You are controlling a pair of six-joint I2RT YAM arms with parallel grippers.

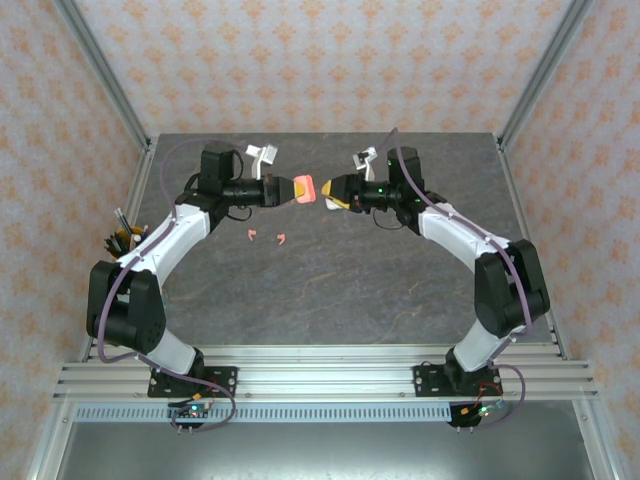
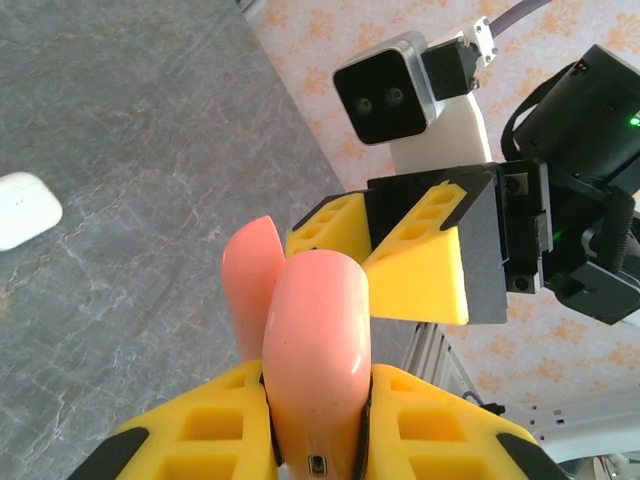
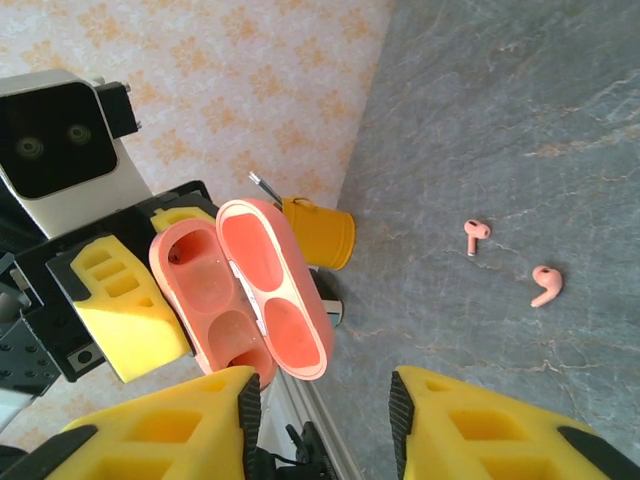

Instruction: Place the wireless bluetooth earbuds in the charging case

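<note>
A salmon-pink charging case [image 3: 240, 290] hangs in the air with its lid swung open and both wells bare. My left gripper [image 2: 318, 420] is shut on its rounded body [image 2: 315, 340], above the middle of the table [image 1: 305, 187]. My right gripper [image 3: 325, 410] faces the case from the right, open, nothing between its fingers, its left fingertip just below the case's lower edge. Two pink earbuds [image 3: 475, 235] [image 3: 546, 285] lie loose on the table, a little nearer than the left gripper [image 1: 252, 235] [image 1: 281, 238].
A white case [image 2: 20, 208] lies shut on the grey table top [image 1: 330, 290]. A yellow pen cup [image 3: 318, 235] stands at the table's left edge [image 1: 125, 240]. The frame's posts and patterned walls ring the table.
</note>
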